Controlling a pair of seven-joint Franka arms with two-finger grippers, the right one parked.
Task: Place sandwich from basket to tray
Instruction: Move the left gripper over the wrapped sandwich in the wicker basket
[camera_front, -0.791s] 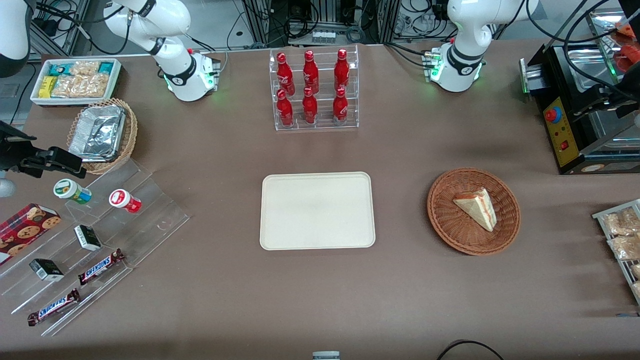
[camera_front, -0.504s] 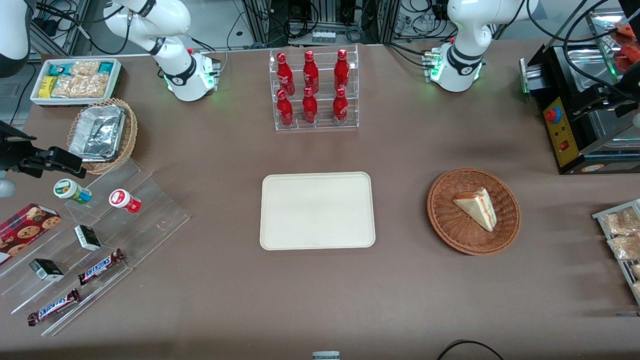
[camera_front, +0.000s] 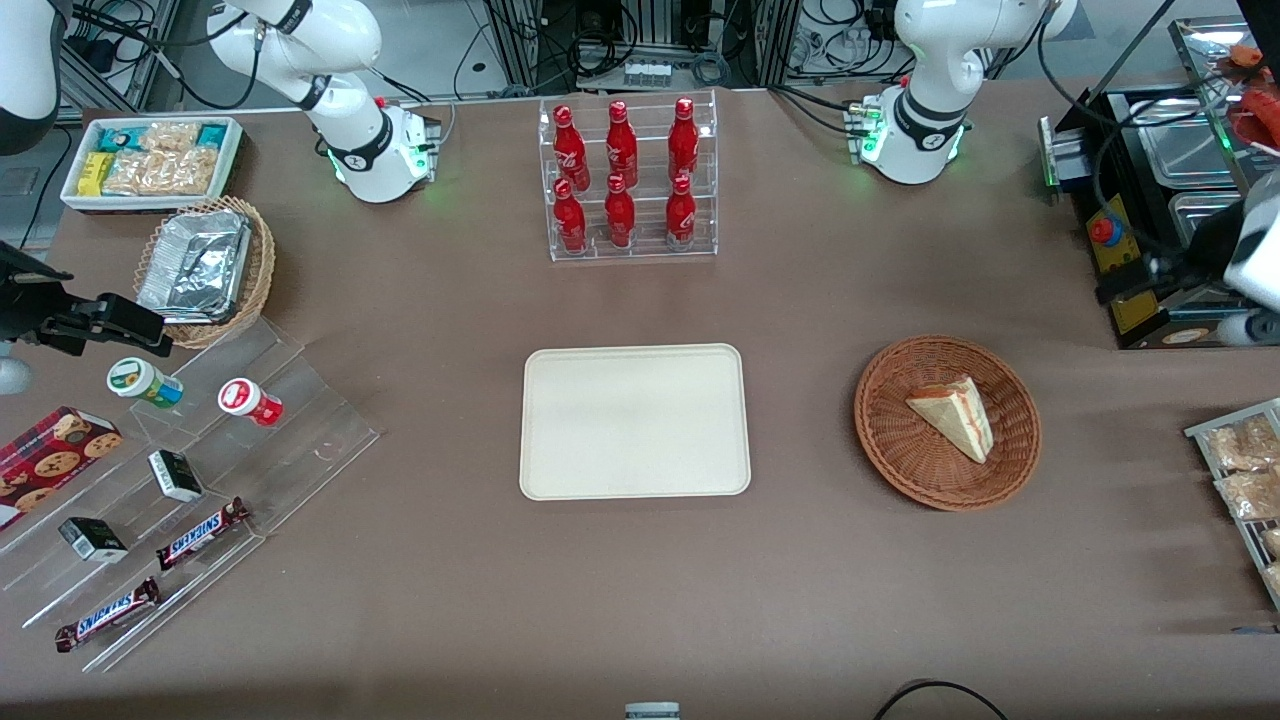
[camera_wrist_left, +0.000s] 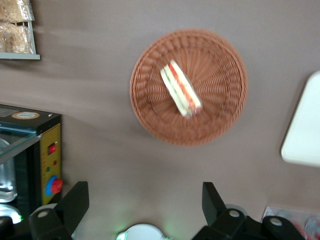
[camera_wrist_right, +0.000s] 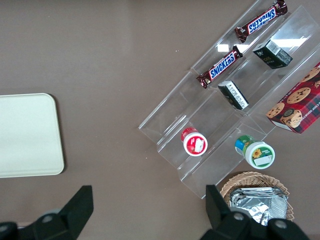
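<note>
The sandwich (camera_front: 955, 415), a pale wedge with red and green filling, lies in the round reddish-brown basket (camera_front: 900, 470) on the brown table. The cream tray (camera_front: 634, 421) lies flat and bare beside the basket, toward the parked arm's end. My left gripper (camera_front: 1135, 280) hangs open and empty above the table by the black machine, farther from the front camera than the basket and apart from it. In the left wrist view the sandwich (camera_wrist_left: 181, 89) lies in the basket (camera_wrist_left: 220, 125), well away from my open gripper (camera_wrist_left: 144, 200), and a tray corner (camera_wrist_left: 305, 135) shows.
A black machine with a red button (camera_front: 1125, 250) stands right by my gripper. A rack of snack packets (camera_front: 1245, 480) sits at the working arm's end. A bottle rack (camera_front: 625, 180) stands at the back. A clear stepped stand with snacks (camera_front: 200, 480) lies toward the parked arm's end.
My left gripper has come down from over the black machine toward the front camera and the basket. The sandwich, basket and tray have not moved.
</note>
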